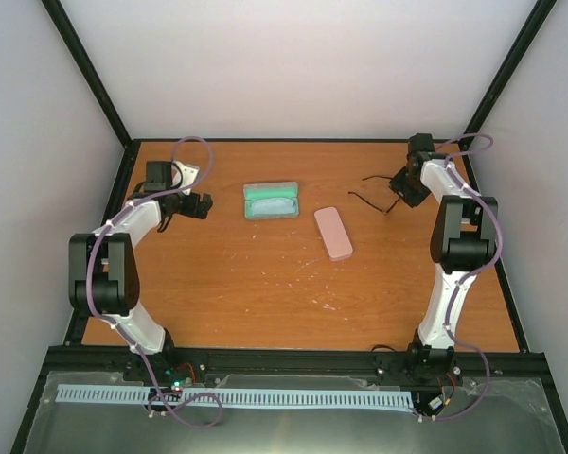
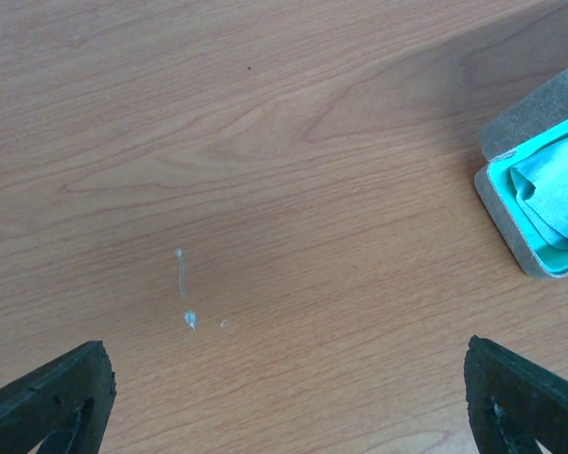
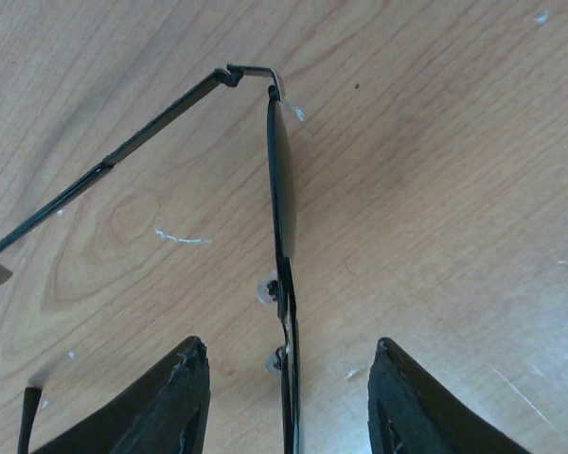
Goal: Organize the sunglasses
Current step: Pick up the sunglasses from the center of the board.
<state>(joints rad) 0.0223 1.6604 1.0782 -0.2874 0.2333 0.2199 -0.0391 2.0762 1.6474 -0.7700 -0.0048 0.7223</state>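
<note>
The sunglasses point(image 1: 369, 194) lie at the far right of the table, thin black frame with the arms unfolded. In the right wrist view the sunglasses point(image 3: 279, 189) show their front edge-on, running down between my fingers, nose pads on the left and one arm stretching out to the left. My right gripper point(image 3: 289, 345) straddles the bridge with a gap on each side, open and touching nothing. From above, the right gripper point(image 1: 402, 194) sits right over them. The left gripper point(image 1: 201, 205) hangs open over bare wood point(image 2: 286, 345), left of the case.
An open grey case point(image 1: 271, 200) with teal lining and a light-blue cloth inside lies at the middle back; its corner point(image 2: 540, 199) shows at the right of the left wrist view. A shut pink case point(image 1: 333, 233) lies just right of it. Black rails edge the table.
</note>
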